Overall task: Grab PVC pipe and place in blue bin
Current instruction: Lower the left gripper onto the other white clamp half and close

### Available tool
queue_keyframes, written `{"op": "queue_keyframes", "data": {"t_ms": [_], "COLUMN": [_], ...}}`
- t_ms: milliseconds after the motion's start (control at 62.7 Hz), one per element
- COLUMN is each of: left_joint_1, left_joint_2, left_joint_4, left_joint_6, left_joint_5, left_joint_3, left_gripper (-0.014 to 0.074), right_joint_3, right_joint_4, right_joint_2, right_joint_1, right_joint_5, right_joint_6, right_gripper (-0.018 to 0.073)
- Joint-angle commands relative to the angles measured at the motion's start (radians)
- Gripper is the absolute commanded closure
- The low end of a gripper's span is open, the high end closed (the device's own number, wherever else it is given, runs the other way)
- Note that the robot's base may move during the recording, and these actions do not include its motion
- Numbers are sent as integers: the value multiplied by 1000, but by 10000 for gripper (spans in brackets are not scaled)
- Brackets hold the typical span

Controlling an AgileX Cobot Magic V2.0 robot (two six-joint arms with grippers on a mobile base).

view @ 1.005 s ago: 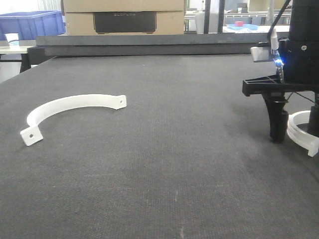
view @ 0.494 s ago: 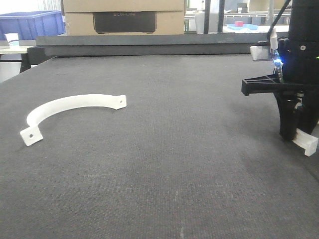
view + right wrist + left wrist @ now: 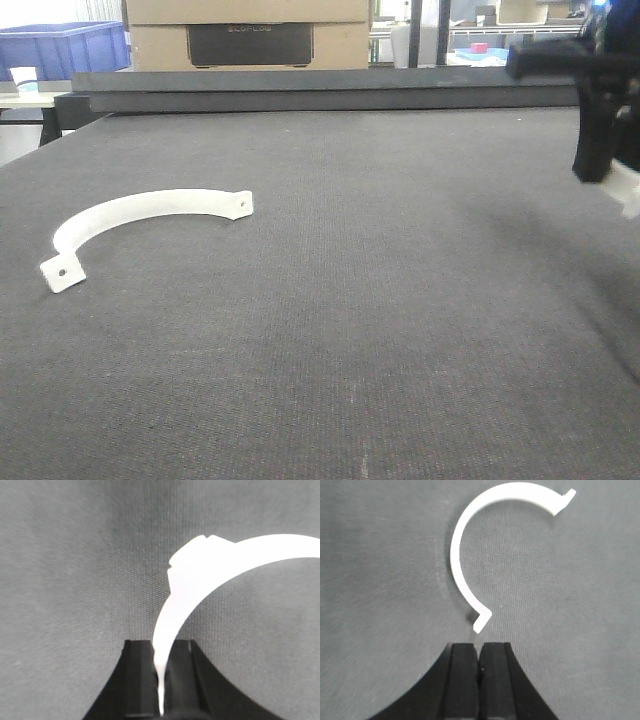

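Mat [image 3: 380, 330], dark grey, covers the whole table. Far left at the back, past the table edge, sits the blue bin [image 3: 62, 45], well apart from everything on the table. On the left part of the table lies a flat white strap [image 3: 150, 208], a thin half-circle with a holed tab at each end, flat on the surface, nothing touching it. Left wrist view: left gripper [image 3: 480, 647] has its two black fingers pressed together with nothing between them, and the strap [image 3: 454, 555] lies just ahead of the tips, near end tab close but apart from them. Back centre, beyond the table, stands a cardboard box [image 3: 250, 30] with a dark panel on its face. Far right, at the frame edge, the right gripper [image 3: 598, 150] hangs above the table, blurred, only partly in view; a white bit of the PVC pipe [image 3: 630, 192] sticks out below and beside it, off the surface. Right wrist view: right gripper [image 3: 160, 652] is clamped on the PVC pipe [image 3: 187, 587], thin end pinched between both fingers, the thick curved body arcing up and off to the right, squared tab showing near its top.
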Motion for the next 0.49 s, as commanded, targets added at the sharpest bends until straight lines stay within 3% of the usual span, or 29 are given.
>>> {"op": "queue_keyframes", "data": {"t_ms": [0, 207, 303, 478], "left_joint_1": [-30, -39, -39, -49], "left_joint_2": [93, 287, 341, 388], "left_joint_4": [16, 125, 126, 101], "left_joint_6": [-8, -73, -73, -73], "left_joint_5": [2, -10, -39, -57], "left_joint_3": [-42, -145, -159, -159], "left_gripper": [707, 707, 692, 451], "right_joint_3": [-8, -1, 6, 19], "right_joint_4": [-15, -15, -15, -15], "right_joint_2": [-23, -23, -23, -23], "right_joint_1": [0, 0, 0, 0], "right_joint_5": [11, 22, 19, 7], "right_joint_6": [0, 0, 0, 0], "right_gripper": [727, 727, 727, 727]}}
